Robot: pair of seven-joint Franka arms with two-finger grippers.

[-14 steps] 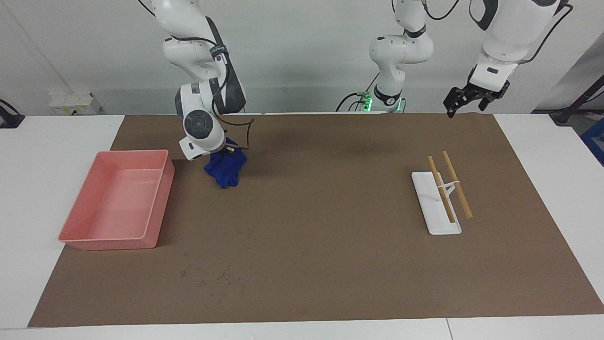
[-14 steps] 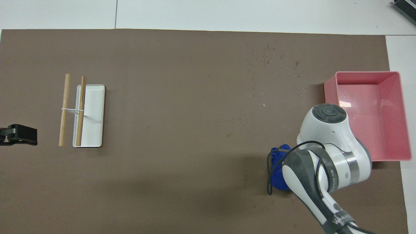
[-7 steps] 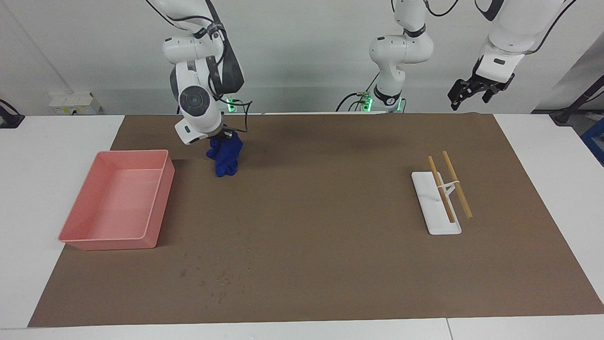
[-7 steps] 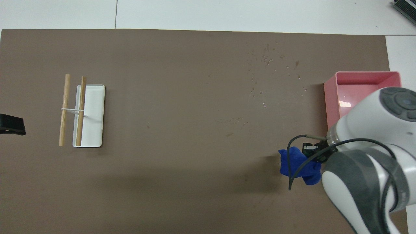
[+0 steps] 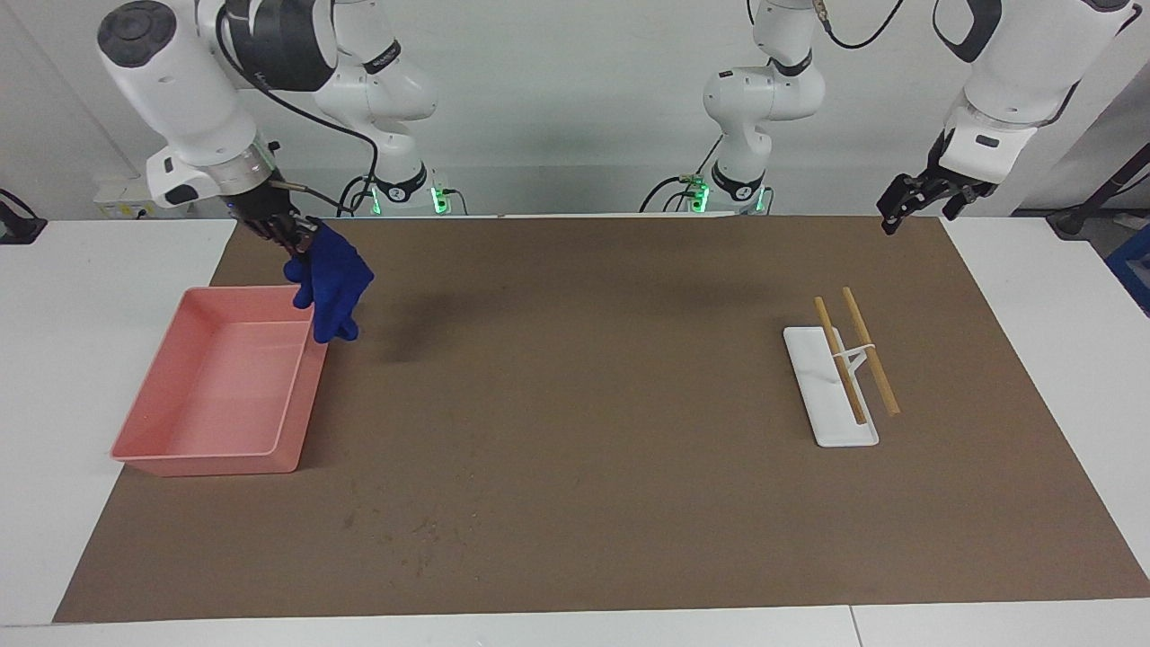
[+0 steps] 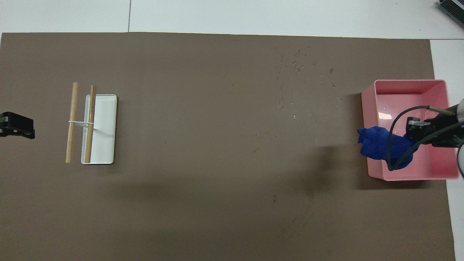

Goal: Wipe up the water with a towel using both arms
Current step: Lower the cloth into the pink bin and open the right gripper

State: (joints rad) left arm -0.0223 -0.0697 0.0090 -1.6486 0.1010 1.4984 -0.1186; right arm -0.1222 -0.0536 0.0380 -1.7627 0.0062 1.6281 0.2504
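Observation:
The towel (image 5: 329, 280) is a crumpled royal-blue cloth that hangs in the air from my right gripper (image 5: 289, 237), which is shut on its top. In the overhead view the towel (image 6: 377, 144) covers the rim of the pink tray (image 6: 409, 84) on the side toward the mat's middle, with the right gripper (image 6: 411, 135) over the tray. The tray (image 5: 208, 464) sits at the right arm's end of the table. Small pale specks (image 6: 297, 68) dot the brown mat beside the tray. My left gripper (image 5: 916, 205) hangs open and empty in the air at the left arm's end, also seen at the overhead view's edge (image 6: 16, 125).
A flat white dish (image 5: 831, 395) lies toward the left arm's end, with two wooden sticks (image 5: 867, 350) tied together across it. The dish (image 6: 105, 127) and the sticks (image 6: 72, 119) also show from overhead. A brown mat (image 5: 584, 404) covers the table's middle.
My right arm has lifted the towel off the mat and swung it toward the pink tray. The left gripper has drifted slightly toward its own end of the table.

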